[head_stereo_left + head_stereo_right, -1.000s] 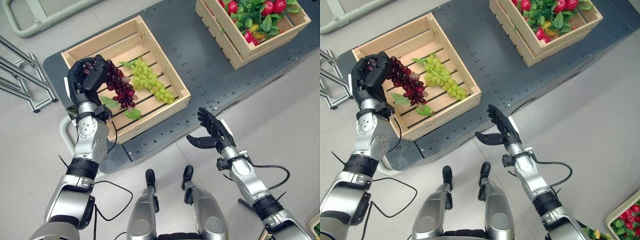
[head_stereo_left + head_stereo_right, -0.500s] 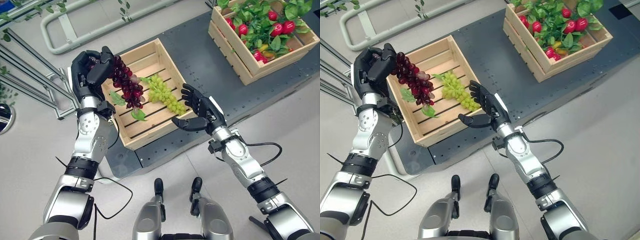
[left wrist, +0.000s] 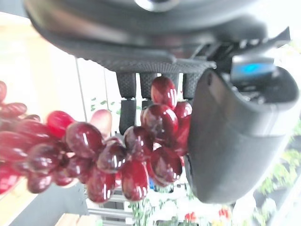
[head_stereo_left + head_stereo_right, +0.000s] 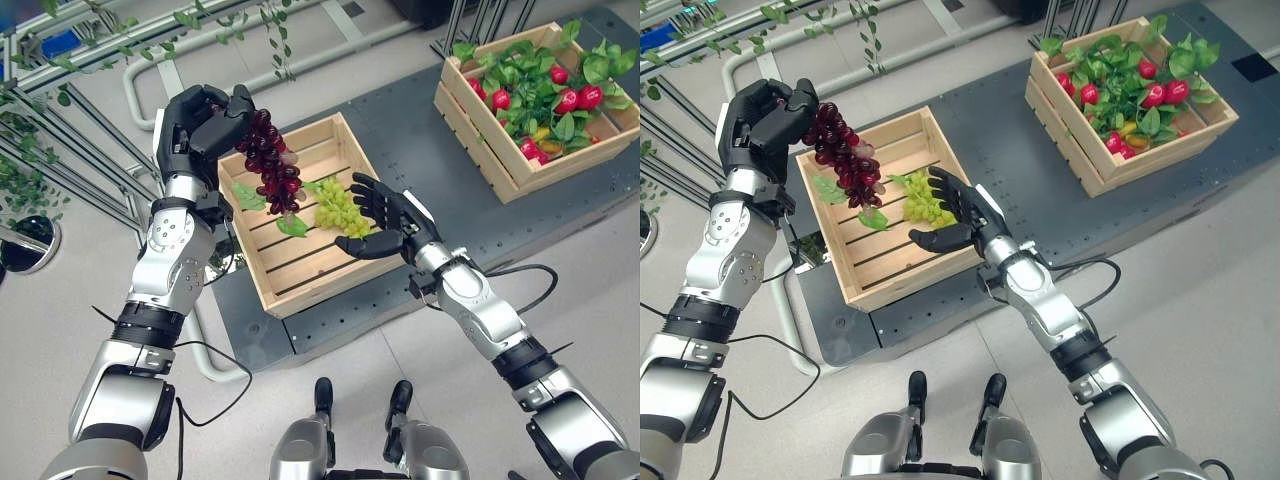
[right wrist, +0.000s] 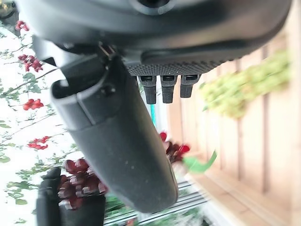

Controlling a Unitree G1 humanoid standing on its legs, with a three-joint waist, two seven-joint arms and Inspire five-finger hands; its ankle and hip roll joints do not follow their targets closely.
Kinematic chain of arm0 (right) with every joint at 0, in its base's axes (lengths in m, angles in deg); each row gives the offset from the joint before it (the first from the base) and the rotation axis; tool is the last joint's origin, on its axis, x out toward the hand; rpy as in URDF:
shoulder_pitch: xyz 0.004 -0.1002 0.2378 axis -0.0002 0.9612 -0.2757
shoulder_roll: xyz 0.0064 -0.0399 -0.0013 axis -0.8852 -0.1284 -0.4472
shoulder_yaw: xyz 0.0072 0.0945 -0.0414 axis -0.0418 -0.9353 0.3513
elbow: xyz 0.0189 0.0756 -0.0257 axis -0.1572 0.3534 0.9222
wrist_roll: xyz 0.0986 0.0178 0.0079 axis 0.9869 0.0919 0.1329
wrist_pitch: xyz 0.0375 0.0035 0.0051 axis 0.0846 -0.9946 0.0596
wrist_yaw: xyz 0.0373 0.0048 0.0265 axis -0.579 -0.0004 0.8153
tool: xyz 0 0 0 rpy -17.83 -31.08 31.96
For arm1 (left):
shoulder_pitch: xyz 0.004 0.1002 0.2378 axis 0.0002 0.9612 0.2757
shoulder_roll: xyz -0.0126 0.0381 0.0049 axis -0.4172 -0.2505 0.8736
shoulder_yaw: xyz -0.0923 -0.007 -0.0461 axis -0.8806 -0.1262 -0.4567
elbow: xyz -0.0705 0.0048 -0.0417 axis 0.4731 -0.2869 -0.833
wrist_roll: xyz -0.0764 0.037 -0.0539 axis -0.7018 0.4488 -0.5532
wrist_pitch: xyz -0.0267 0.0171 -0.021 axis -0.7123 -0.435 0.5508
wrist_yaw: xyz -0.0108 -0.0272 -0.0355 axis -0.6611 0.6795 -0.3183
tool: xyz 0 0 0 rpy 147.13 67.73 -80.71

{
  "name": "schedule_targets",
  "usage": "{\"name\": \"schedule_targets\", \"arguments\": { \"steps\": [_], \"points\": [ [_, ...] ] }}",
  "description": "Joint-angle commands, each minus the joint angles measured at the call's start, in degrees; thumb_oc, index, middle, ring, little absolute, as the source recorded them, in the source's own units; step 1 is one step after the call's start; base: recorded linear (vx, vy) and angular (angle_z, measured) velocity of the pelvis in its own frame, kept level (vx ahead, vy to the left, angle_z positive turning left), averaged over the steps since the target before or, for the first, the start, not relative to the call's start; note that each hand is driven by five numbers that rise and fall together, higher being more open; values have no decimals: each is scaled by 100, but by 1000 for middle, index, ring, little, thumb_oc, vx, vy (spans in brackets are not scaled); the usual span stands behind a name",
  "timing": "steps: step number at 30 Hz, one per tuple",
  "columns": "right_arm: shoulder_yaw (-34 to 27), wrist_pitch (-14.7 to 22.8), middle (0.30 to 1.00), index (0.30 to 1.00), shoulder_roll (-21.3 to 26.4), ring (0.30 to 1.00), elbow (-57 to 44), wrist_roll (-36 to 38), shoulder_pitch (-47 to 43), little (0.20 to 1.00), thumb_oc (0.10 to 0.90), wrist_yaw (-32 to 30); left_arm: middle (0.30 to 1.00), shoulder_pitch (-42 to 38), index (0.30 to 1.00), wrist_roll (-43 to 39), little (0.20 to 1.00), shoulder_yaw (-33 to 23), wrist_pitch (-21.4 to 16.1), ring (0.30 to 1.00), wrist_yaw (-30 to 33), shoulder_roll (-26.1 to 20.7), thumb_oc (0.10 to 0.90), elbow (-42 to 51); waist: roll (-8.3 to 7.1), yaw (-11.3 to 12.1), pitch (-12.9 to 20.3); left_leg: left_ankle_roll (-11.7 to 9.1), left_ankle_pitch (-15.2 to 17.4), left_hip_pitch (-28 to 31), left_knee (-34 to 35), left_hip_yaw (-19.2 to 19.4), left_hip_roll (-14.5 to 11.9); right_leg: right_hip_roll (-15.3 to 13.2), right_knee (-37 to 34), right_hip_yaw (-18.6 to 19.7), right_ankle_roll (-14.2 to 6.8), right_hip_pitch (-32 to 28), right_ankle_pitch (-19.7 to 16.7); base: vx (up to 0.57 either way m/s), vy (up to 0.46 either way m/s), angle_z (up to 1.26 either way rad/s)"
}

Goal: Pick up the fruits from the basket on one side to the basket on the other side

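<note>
Two bunches of grapes are in play at the near crate (image 4: pixel 262 291), and neither is in the far crate (image 4: pixel 478 128) yet, so we are judging the transfer as barely under way. We are holding the red grape bunch (image 4: pixel 272 170) in our left hand (image 4: pixel 200 125), with fingers and thumb curled round its stem end; in the left wrist view the berries (image 3: pixel 122 150) are pressing against the thumb. The bunch is hanging clear above the near crate, its green leaves (image 4: pixel 291 225) dangling at the lower end. The green grape bunch (image 4: pixel 336 209) is lying on the slats inside the near crate, untouched. Our right hand (image 4: pixel 385 222) is hovering over that crate's right edge, palm turned sideways, fingers spread and relaxed, holding nothing; it is sitting just beside the green bunch and below the red one. The far crate, already filled with red fruits and leaves, is standing well apart on the dark platform (image 4: pixel 420 140). We are reading the next step as a hand-over of the red bunch into the waiting right hand, followed by a carry to the far crate. The green bunch is remaining for a later cycle.
</note>
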State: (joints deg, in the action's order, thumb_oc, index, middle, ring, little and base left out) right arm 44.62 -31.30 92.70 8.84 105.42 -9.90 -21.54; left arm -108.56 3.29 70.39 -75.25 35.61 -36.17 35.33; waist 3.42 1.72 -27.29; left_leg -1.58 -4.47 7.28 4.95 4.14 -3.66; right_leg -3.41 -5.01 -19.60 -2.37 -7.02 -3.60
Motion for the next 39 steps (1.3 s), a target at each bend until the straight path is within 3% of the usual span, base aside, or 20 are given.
{"name": "schedule_targets", "arguments": {
  "steps": [1, 8, 15, 29, 35, 39],
  "points": [
    [452, 297, 900, 900, -653, 900, 459, 772, 99, 900, 800, -31, 300, -534, 300, 100, 300, 353, -465, 300, -274, -66, 400, -279, -75, 172, 2032, 92, 280, -311, 5, 7, 545, -309, 1, 219, -66, 43, 206, 16, -29, 16],
    [517, 197, 900, 900, -971, 900, 711, 1162, -559, 900, 800, -266, 300, -840, 300, 102, 300, 671, -175, 300, -493, 25, 400, -389, -51, 265, 2162, 101, 348, -268, 5, -15, 549, -308, 1, 125, -55, 5, 232, -3, -11, 5],
    [648, 205, 900, 900, -1192, 900, 1191, 1083, -1173, 900, 800, -592, 300, -1145, 300, 65, 300, 947, 15, 300, -607, 232, 400, -569, -91, 354, 2310, 125, 398, -208, 5, -30, 540, -312, 1, 71, -47, -64, 263, -18, -4, 0],
    [658, 327, 900, 900, -1086, 900, 1339, 1269, -1601, 900, 800, -729, 300, -1296, 300, -24, 300, 1181, 75, 300, -794, 380, 400, -801, -135, 367, 2491, 137, 433, -110, 5, -5, 502, -341, 1, 81, -77, -143, 269, -16, -1, 1],
    [669, 188, 900, 900, -1200, 900, 1401, 1616, -1607, 900, 800, -572, 300, -1303, 300, -276, 300, 1165, -4, 300, -939, 502, 400, -850, -140, 361, 2547, 160, 461, -93, 5, -10, 524, -341, 1, 110, -83, -140, 271, 0, 0, 0],
    [722, -93, 900, 900, -1255, 900, 1608, 1765, -1565, 900, 800, -440, 300, -1354, 300, -436, 300, 1156, -73, 300, -909, 588, 400, -787, -152, 358, 2576, 155, 468, -95, 5, -5, 520, -343, 1, 107, -91, -138, 271, 0, 0, 0]
  ]
}}
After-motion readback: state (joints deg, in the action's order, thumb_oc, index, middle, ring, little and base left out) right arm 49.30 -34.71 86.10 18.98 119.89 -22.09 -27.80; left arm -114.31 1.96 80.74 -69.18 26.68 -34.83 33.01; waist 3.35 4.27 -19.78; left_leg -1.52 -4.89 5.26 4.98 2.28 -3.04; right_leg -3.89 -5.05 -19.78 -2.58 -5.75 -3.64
